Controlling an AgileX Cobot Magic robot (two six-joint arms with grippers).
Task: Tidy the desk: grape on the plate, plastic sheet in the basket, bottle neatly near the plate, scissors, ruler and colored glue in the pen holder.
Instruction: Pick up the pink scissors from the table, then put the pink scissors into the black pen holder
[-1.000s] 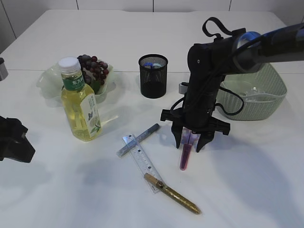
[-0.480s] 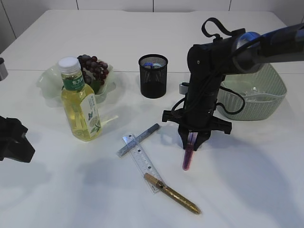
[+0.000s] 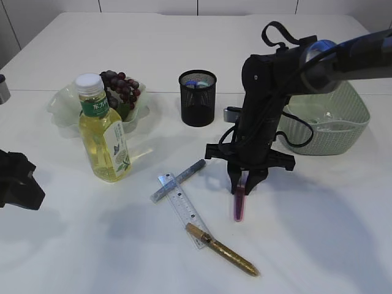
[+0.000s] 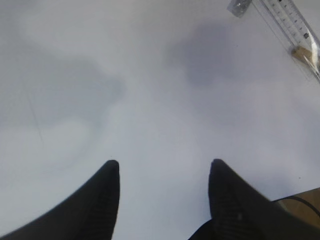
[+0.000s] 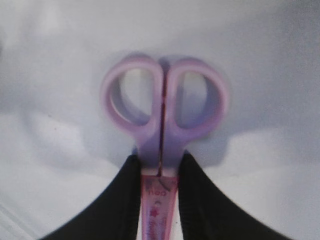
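My right gripper (image 3: 244,184) (image 5: 159,167) is shut on the scissors (image 3: 239,205), pinching them just below the purple handles (image 5: 165,100). Their pink sheathed blades point toward the table's front. The clear ruler (image 3: 182,208) lies left of them, with a silver glue pen (image 3: 179,180) across its far end and a gold glue pen (image 3: 223,250) at its near end. The black mesh pen holder (image 3: 197,98) stands behind. The yellow bottle (image 3: 104,131) stands upright in front of the grapes (image 3: 120,86) on the plate (image 3: 61,107). My left gripper (image 4: 164,165) is open over bare table.
The green basket (image 3: 352,131) stands at the right behind my right arm, with something clear inside. The ruler (image 4: 290,20) and the silver glue pen's end (image 4: 239,6) show at the top right of the left wrist view. My left arm (image 3: 18,180) sits at the left edge.
My right gripper's fingers were spread around the scissors one second ago and have closed on them. The left arm has not moved.
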